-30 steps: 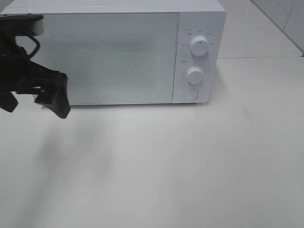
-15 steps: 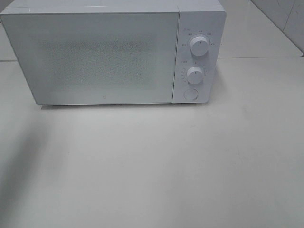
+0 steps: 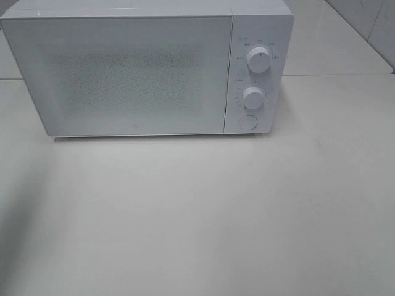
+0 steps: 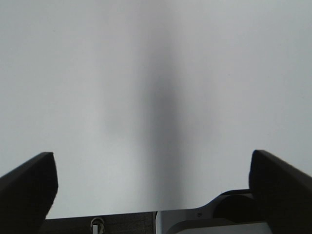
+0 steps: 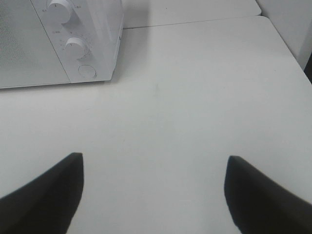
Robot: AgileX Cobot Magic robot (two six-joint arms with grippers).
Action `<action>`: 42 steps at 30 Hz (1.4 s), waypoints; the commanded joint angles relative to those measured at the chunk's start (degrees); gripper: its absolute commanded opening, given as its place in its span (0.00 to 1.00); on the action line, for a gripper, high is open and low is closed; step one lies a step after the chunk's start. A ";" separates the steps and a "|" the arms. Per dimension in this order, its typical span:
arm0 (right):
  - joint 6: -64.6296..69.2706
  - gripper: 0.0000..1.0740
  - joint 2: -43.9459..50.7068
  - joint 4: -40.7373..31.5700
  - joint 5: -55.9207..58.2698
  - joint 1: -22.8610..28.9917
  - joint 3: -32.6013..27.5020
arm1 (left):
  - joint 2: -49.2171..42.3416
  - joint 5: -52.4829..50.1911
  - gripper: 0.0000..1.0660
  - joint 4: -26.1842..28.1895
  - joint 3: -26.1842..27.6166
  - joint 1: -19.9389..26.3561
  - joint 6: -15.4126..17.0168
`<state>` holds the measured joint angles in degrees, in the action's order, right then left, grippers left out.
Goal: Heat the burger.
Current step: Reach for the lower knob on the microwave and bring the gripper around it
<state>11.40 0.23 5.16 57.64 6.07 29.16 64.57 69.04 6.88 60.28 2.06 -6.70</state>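
Logged left claw [image 4: 151, 161] spread, empty, over bench [image 3: 216, 216]. Saw microwave [image 3: 136, 74] door shut, burger nowhere visible, maybe inside. Logged right claw [image 5: 154, 160] spread, empty. Judged risk: slipping off smooth lower knob [image 3: 253, 97], leaving burger cold.

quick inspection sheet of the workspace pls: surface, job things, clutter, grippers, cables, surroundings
surface: white table, soft shadow along its left edge
job's things: white microwave at the back, door shut; upper dial, lower dial and round button on its right panel; burger not seen
clutter: nothing seen
grippers: left gripper open, empty; right gripper open, empty, above the table; neither shows in the exterior high view
cables: nothing seen
surroundings: tiled wall at upper right
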 commanded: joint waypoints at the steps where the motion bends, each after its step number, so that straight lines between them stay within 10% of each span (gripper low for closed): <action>1: -0.46 0.71 1.55 0.06 0.00 -0.17 -0.34 | -4.93 -0.57 0.94 0.23 -4.24 0.00 -0.23; 19: -0.46 0.71 1.55 0.06 0.00 -0.17 -0.34 | -31.17 -11.80 0.94 -0.17 -29.74 0.00 -0.52; 42: -0.46 0.71 1.55 0.06 0.00 -0.17 -0.34 | -55.75 -9.63 0.94 -1.03 -31.51 0.00 -0.23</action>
<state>11.40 0.23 5.16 57.64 6.07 29.16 9.57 59.70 5.56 28.99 2.06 -6.93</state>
